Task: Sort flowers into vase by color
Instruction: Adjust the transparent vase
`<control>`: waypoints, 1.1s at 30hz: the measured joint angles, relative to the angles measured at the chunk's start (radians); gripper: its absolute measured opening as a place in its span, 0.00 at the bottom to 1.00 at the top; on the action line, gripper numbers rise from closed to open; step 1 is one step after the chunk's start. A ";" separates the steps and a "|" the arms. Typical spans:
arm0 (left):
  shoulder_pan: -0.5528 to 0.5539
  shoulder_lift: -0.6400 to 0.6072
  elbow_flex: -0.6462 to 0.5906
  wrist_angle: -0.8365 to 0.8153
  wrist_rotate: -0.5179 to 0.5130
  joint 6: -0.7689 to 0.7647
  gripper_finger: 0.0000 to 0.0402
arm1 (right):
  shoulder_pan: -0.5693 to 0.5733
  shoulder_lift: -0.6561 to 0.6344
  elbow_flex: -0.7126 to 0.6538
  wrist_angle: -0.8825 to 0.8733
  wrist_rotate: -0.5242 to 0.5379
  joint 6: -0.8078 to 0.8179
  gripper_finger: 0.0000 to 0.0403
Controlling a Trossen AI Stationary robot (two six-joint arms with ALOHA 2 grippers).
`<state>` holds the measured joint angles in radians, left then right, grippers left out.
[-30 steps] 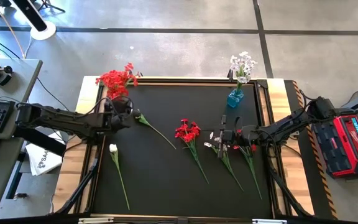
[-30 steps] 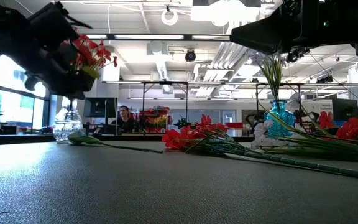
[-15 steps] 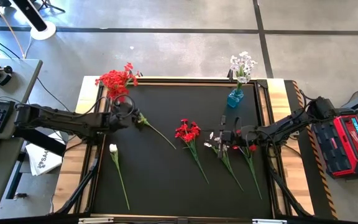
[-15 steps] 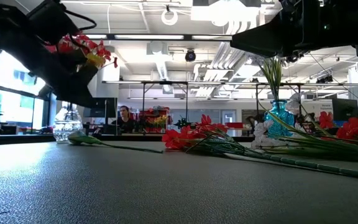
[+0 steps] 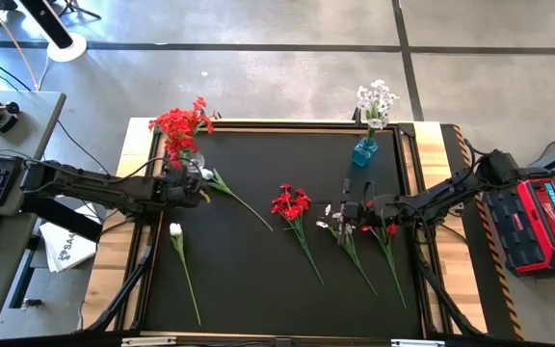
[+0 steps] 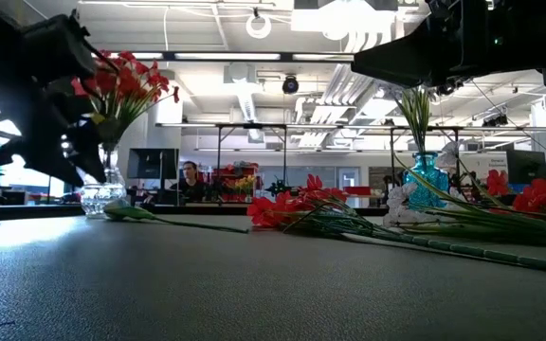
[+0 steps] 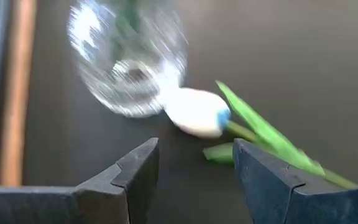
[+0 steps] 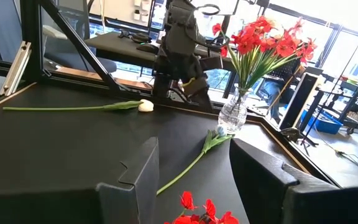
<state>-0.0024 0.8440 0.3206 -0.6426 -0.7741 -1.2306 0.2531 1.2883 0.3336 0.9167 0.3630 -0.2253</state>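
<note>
A: Two vases showed in the high view: clear vase (image 5: 183, 160) with red flowers (image 5: 179, 123) at the surface (image 5: 258, 289) corner, blue vase (image 5: 364, 151) with white flowers (image 5: 377, 98).
B: Left gripper (image 5: 193, 191)?
A: Left wrist view: jaws apart, empty, white-budded stem (image 7: 197, 112) lying beside the vase.
B: Right?
A: Right wrist view: right gripper (image 8: 191, 180) open, empty, above loose stems mid-surface.

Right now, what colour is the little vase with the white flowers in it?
Blue. The vase holding the white flowers shows best in the high view.
</note>
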 joint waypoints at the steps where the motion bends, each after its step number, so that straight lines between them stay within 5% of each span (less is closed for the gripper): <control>1: 0.000 0.000 0.000 0.006 -0.045 0.000 0.48 | 0.000 0.000 0.000 0.000 0.000 0.000 0.42; 8: 0.000 0.000 0.000 0.106 -0.326 0.136 0.48 | 0.000 0.000 0.000 0.000 0.000 0.000 0.42; 14: 0.023 0.000 0.000 0.113 -0.315 0.128 0.51 | 0.000 0.000 0.000 0.000 0.000 0.000 0.42; 23: 0.076 0.000 0.000 0.032 -0.234 0.136 0.76 | 0.000 0.000 0.000 0.000 0.000 0.000 0.42; 33: 0.127 0.015 -0.001 0.094 -0.387 0.246 0.81 | 0.000 0.000 0.000 0.001 0.000 0.000 0.42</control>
<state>0.1248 0.8588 0.3198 -0.5485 -1.1608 -0.9846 0.2533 1.2882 0.3336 0.9173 0.3628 -0.2249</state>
